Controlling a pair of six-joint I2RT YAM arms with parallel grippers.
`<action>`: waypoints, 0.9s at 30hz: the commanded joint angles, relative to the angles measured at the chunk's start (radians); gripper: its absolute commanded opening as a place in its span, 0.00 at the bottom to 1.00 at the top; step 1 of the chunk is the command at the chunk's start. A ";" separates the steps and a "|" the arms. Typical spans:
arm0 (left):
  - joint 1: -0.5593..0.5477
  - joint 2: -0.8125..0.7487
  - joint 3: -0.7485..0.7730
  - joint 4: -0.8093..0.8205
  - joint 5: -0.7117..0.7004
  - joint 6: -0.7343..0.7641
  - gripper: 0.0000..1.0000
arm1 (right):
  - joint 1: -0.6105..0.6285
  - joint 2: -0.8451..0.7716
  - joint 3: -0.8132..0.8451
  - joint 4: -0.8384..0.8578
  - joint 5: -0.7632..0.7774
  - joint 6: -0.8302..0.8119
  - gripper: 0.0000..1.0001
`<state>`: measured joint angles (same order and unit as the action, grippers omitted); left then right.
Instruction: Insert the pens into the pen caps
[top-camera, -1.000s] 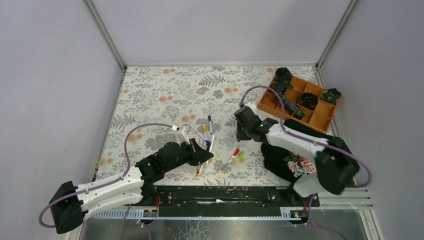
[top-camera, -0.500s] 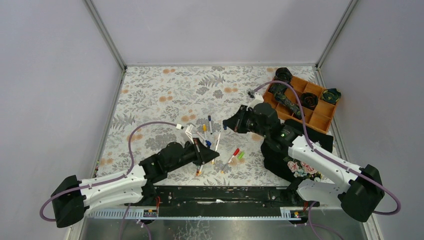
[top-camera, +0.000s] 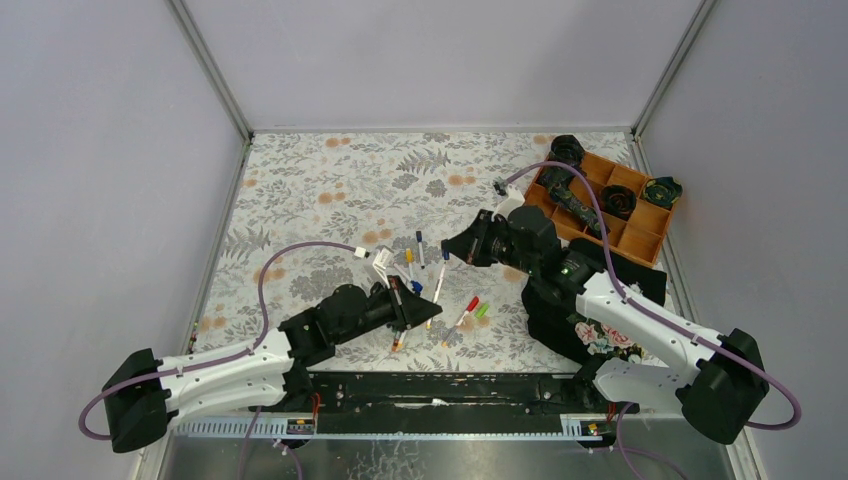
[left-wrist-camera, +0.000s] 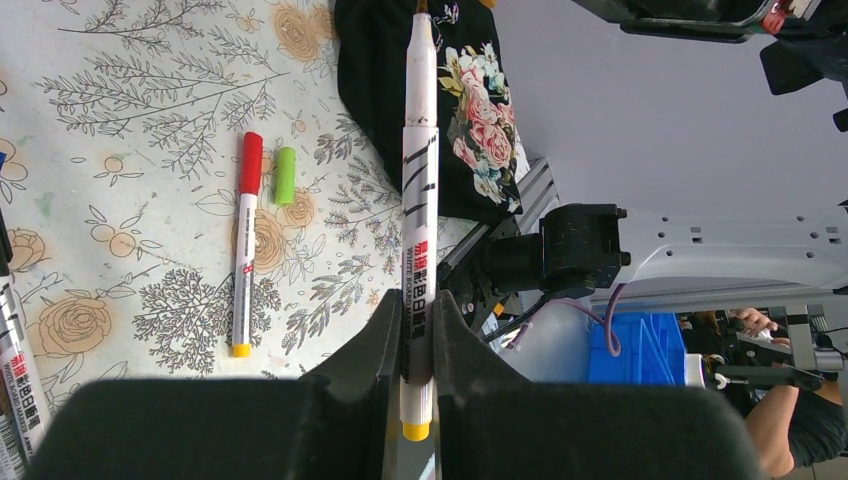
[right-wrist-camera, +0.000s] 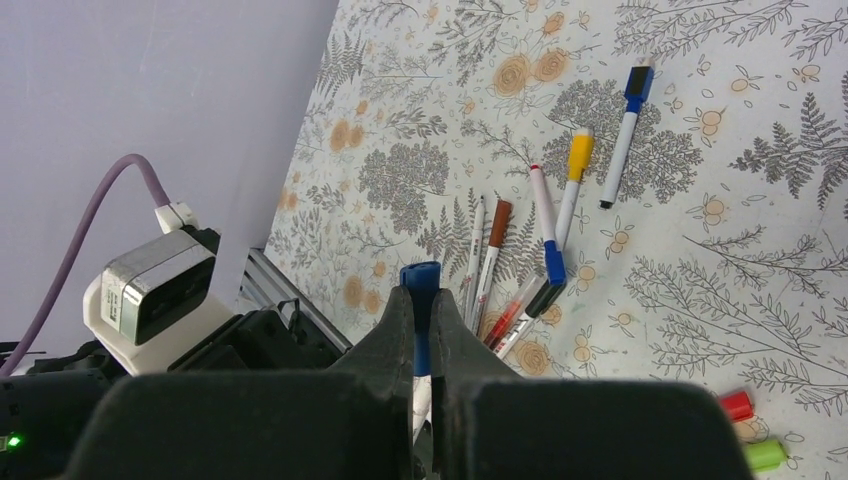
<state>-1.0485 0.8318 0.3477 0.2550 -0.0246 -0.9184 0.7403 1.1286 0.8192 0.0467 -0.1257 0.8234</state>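
1. Your left gripper is clamped on a white pen. Its fingers pinch the barrel just above the yellow end, which pokes out behind them.
2. The rest of that pen runs straight out past the fingertips. Its bare, uncapped tip is at the far end, held in the air over the middle of the floral table cover.
3. Your right gripper is closed tight around a loose blue cap. The blue cap stands just clear of the fingertips, and a bit of the left gripper's white pen shows between the fingers.
4. From above, both grippers hang over the middle of the floral table cover. They are near each other but apart, the left nearer the arm bases.
5. A red-capped pen lies flat on the cover beside the left gripper's pen, with a loose green cap just beside its red end.
6. About seven more pens lie on the cover beyond the right gripper's fingertips. Among them are a yellow-capped pen and a brown-capped pen.
7. An orange tray sits at the far right corner, well apart from both grippers.
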 joint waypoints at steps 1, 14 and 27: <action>-0.013 -0.003 0.036 0.070 -0.006 0.025 0.00 | -0.002 -0.007 -0.006 0.062 -0.019 0.005 0.00; -0.031 -0.022 0.038 0.067 -0.027 0.029 0.00 | -0.002 -0.007 -0.016 0.068 -0.027 0.010 0.00; -0.037 -0.027 0.038 0.049 -0.054 0.021 0.00 | -0.003 -0.029 -0.030 0.071 -0.044 0.025 0.00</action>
<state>-1.0786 0.8165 0.3527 0.2543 -0.0425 -0.9096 0.7403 1.1282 0.7959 0.0654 -0.1436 0.8368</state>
